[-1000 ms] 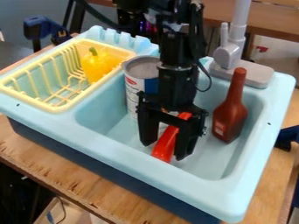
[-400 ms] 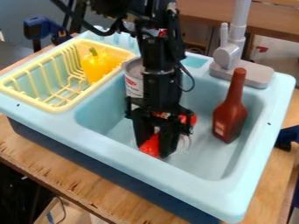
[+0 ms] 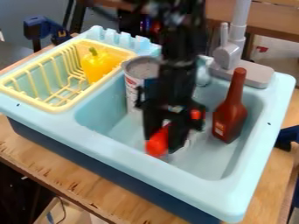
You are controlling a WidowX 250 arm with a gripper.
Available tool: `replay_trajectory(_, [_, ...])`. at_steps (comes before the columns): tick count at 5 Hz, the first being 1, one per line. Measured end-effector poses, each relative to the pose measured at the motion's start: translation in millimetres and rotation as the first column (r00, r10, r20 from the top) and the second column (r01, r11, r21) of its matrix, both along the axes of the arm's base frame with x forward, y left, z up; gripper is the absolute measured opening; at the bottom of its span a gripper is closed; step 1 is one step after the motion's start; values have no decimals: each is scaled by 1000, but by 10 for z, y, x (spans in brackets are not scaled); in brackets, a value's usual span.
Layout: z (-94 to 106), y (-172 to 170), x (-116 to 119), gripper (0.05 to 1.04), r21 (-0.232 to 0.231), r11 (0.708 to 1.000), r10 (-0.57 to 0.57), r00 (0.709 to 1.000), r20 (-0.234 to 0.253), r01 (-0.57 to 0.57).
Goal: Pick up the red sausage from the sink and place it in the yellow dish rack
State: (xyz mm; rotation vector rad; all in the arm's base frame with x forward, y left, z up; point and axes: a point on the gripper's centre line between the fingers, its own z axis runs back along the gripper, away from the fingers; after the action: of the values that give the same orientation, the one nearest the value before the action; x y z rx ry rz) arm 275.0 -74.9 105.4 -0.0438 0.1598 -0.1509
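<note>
Beneath everything lies the wooden desk [image 3: 64, 175], bearing a pale-blue plastic toy sink [image 3: 146, 168] with a dark underside. My black robot arm [image 3: 178, 70] hangs down over the basin from the top edge of the view. To the left sits a pale-yellow wire-style drying rack [image 3: 26, 97]; behind the basin stands a grey plastic faucet [image 3: 227, 56]. A white-and-blue cylindrical can with a grey top [image 3: 133, 92] stands beside my arm, partly behind it, and a brown-red long-necked bottle [image 3: 229, 116] stands upright at the basin's right side. My black pincer [image 3: 163, 143] is low in the basin, clenched, as far as I can judge, on a bright red smooth object [image 3: 156, 144], whose one end pokes out toward the front wall. A yellow toy pepper with a green stem [image 3: 96, 68] rests in the rack. The red object looks light, stiff and rather slick, unlikely to break but apt to swivel, so I favour its middle, pressing evenly from both sides. Its far end I cannot trace with certainty. The front wall is near its protruding end, the can crowds me behind and the bottle bounds me rightward; straight up seems my safest passage, before any sideways swing over the rim.
</note>
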Motion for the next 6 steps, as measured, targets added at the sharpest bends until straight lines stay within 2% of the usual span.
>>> replay_trajectory(1, [319, -107, -19, 546, 81, 997, 2, 998, 56, -7])
replay_trajectory(2, [680, -185, -130, 546, 159, 984, 67, 993, 93, -81])
replay_trajectory(3, [1044, -77, -312, 546, 221, 941, 233, 965, 124, -256])
replay_trajectory(4, [1285, 125, -487, 546, 187, 913, 335, 927, 166, -363])
replay_trajectory(5, [1325, 502, -638, 546, 154, 852, 479, 864, 153, -500])
replay_trajectory(6, [1220, 881, -667, 546, 119, 797, 581, 805, 118, -593])
